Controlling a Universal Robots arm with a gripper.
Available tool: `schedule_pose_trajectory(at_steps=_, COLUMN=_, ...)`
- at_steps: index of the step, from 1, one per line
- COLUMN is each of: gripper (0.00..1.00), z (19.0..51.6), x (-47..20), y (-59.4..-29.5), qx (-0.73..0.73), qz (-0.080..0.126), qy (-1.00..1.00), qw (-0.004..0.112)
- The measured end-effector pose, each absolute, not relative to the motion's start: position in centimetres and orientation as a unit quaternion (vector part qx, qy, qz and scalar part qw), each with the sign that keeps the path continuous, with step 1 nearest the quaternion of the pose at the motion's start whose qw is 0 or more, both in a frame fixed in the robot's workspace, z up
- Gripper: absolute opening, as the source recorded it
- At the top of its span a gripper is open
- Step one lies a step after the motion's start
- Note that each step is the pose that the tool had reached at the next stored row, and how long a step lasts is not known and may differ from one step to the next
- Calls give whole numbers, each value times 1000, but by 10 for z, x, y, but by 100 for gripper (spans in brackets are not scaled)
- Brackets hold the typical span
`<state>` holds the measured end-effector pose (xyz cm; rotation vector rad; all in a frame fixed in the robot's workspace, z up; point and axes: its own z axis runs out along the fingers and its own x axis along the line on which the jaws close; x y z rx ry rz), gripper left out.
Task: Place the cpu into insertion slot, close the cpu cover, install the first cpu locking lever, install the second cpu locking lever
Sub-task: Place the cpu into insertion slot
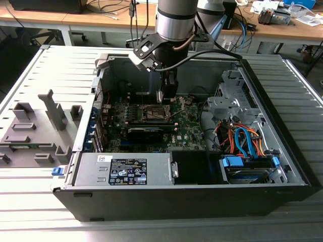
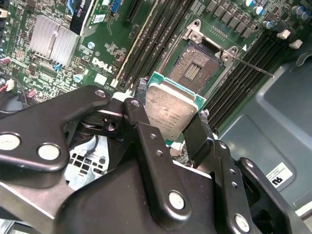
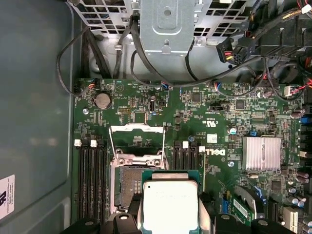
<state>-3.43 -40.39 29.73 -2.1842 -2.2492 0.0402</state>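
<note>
My gripper is shut on the cpu, a flat square chip with a silver-grey top and green edge, pinched between two black fingers. It hangs above the green board, just beside the insertion slot, whose dark centre lies bare. In the first wrist view the cpu overlaps one side of the insertion slot, and the cpu cover stands swung up at the socket's far end. A thin locking lever sticks out free. In the exterior view the gripper hovers over the insertion slot.
The open computer case holds a black graphics card, a power supply at the front and a drive cage with orange and blue cables. Memory slots and a finned heatsink flank the socket. A grey fixture stands outside.
</note>
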Motion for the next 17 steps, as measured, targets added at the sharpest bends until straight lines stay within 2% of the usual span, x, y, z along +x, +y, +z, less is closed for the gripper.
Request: schedule_pose_trajectory(at_steps=17, gripper=54, z=289, x=-34, y=-403, qx=-697, qz=13, qy=-717, qw=3)
